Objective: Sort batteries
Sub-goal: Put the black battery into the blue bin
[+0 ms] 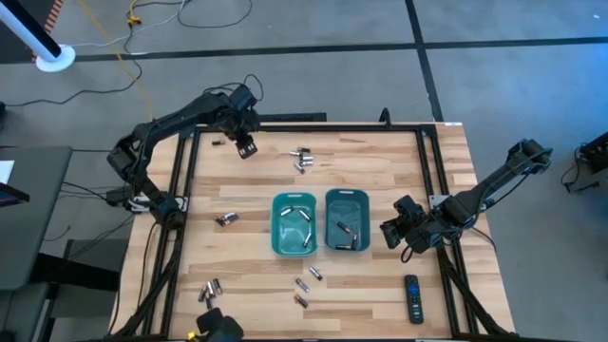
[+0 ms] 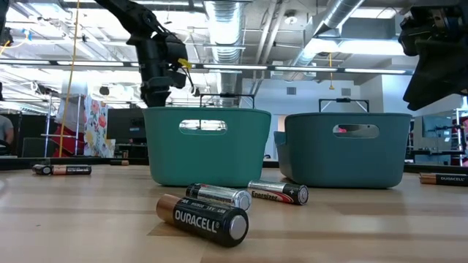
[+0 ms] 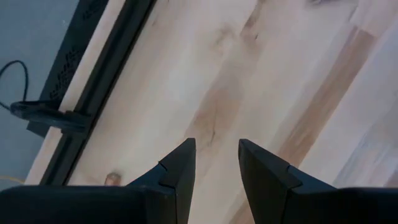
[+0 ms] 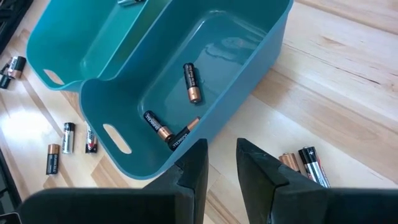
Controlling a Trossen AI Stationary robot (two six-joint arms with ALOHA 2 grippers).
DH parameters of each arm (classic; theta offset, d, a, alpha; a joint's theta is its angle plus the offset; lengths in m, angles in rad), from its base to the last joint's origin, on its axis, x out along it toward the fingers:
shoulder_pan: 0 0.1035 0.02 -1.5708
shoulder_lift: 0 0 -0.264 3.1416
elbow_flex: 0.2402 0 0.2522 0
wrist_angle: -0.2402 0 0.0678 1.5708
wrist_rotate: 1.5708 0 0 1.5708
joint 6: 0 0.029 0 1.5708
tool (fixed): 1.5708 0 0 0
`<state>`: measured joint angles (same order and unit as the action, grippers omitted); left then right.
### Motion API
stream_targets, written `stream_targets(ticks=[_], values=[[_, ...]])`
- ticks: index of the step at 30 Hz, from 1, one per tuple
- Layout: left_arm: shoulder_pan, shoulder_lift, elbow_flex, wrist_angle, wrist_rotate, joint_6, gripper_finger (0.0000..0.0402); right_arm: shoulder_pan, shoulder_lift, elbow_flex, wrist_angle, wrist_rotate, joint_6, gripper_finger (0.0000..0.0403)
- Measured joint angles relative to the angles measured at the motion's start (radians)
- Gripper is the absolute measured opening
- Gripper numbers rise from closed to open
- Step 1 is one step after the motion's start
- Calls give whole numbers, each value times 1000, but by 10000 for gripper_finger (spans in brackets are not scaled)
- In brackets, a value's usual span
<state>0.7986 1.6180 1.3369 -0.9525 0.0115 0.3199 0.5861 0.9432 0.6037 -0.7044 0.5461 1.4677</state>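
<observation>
Right gripper (image 4: 219, 163) is hanging just right of the darker bin (image 1: 347, 220), jaws parted a crack and gripping nothing; the nearest loose batteries (image 4: 305, 164) are lying just beside its fingers, long axes roughly along them. Left gripper (image 1: 245, 144), also empty, is sitting upper left

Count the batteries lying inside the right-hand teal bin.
3 in the right teal bin: one dark battery lies alone mid-floor, and two more meet in a V near the handle-slot end. The right gripper hovers beside that bin, possibly hiding others.
</observation>
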Motion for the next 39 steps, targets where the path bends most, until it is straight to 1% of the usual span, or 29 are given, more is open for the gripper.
stream_targets(ticks=[8,12,16,19,25,31,34,36,39], values=[[-16,0,0,40,21,-25,123,0,0,0,0,0,-2,103],[-32,0,0,51,86,-46,147,0,0,0,0,0,-2,103],[-58,0,0,122,89,-52,176,0,0,0,0,0,-2,103],[-77,0,0,182,73,-49,185,0,0,0,0,0,-2,103],[-115,0,0,340,23,-43,182,0,0,0,1,0,1,103],[-154,6,0,476,27,-13,179,0,0,0,2,0,19,103],[-176,36,2,553,36,-2,178,0,0,0,3,0,24,103],[-184,67,4,571,46,-6,178,0,0,0,3,0,25,103],[-190,142,44,575,74,-9,178,0,0,0,5,0,27,103]])
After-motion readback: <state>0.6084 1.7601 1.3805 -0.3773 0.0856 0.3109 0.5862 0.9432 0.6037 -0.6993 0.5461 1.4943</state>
